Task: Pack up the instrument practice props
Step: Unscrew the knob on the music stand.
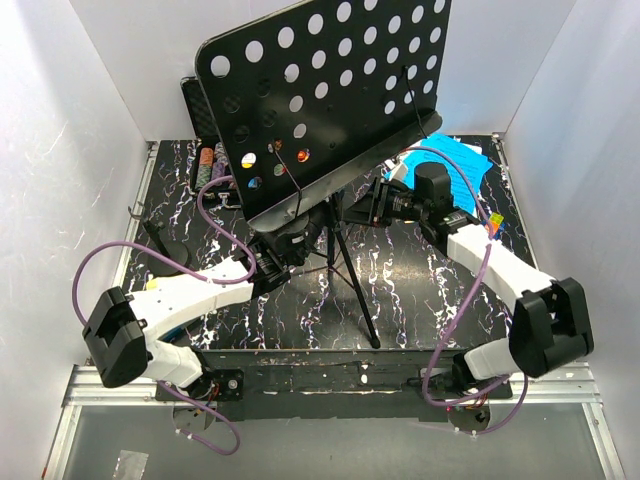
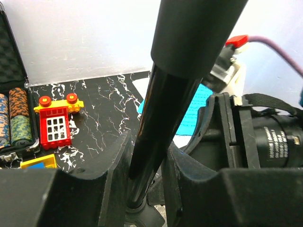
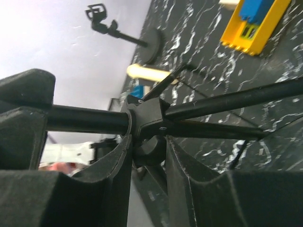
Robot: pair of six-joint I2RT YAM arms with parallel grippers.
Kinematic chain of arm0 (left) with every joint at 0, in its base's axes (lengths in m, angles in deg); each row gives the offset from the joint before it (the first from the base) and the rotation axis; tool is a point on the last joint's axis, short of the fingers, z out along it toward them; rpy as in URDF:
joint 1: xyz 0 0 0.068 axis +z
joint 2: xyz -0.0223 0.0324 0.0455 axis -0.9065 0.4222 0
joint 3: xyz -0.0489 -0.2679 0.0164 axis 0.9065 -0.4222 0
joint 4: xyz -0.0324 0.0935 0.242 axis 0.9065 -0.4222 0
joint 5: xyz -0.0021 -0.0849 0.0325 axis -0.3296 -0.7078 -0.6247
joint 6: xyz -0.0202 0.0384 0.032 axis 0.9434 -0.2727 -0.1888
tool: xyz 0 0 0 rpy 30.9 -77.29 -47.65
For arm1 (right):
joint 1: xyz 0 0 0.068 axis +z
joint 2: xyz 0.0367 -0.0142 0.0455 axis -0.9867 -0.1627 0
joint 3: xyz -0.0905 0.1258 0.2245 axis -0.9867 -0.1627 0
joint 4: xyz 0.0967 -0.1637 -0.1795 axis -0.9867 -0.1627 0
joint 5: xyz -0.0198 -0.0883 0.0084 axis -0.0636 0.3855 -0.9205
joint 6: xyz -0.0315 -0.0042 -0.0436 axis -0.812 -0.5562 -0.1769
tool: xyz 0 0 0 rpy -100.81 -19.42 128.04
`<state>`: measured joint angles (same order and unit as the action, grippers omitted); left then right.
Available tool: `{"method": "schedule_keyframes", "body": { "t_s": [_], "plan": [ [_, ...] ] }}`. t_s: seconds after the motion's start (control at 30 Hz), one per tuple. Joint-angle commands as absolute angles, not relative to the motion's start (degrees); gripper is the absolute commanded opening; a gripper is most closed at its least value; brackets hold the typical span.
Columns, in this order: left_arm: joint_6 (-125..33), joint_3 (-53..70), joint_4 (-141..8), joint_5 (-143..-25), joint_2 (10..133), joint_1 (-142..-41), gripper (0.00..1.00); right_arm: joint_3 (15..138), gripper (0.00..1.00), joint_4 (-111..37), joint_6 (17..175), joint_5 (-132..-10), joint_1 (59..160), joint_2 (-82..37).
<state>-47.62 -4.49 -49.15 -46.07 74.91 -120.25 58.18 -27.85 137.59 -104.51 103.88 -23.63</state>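
Our left gripper (image 2: 146,165) clamps the music stand's (image 1: 345,115) pole, our right gripper (image 3: 147,151) its leg hub. It stands just before the chip case (image 1: 196,112); a slipping grip could topple it there.

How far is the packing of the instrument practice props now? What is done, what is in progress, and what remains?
Done: nothing looks packed yet. In hand: the music stand stands upright with its legs spread; the left jaws clamp its pole, the right jaws its leg hub. Left: folding it, then the blue sheets, the microphone and the mic stand, none of them put away.
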Motion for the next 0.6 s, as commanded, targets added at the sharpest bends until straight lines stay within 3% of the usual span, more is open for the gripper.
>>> {"method": "schedule_keyframes", "body": {
  "t_s": [0.0, 0.57],
  "plan": [
    [-44.27, -6.32, -53.14, -51.4, 73.34, -121.63, 0.0, 58.17, 0.01, -29.36, 116.91, -87.99, 106.91, -17.34],
    [-44.79, -6.58, -53.75, -52.54, 73.43, -121.63, 0.0, 46.31, 0.01, -20.05, 90.33, -58.09, 125.64, -6.52]
  ]
}}
